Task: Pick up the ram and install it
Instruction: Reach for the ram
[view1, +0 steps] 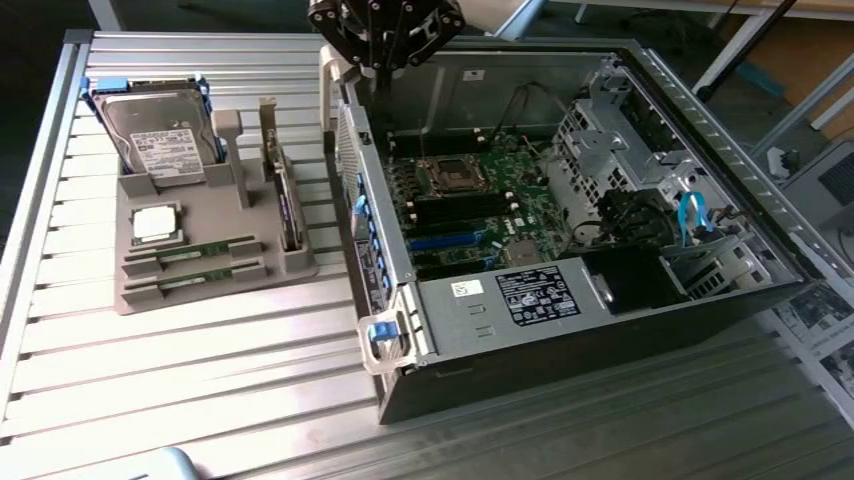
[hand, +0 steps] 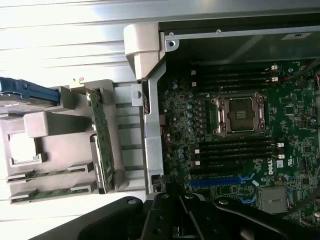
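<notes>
Installation has not begun: the thin green ram stick and its twin both lie slotted in the grey plastic holder tray on the counter. The black pincer, jaws together with nothing seen between them, hangs well apart from the tray, over the open black computer case beside it.
</notes>
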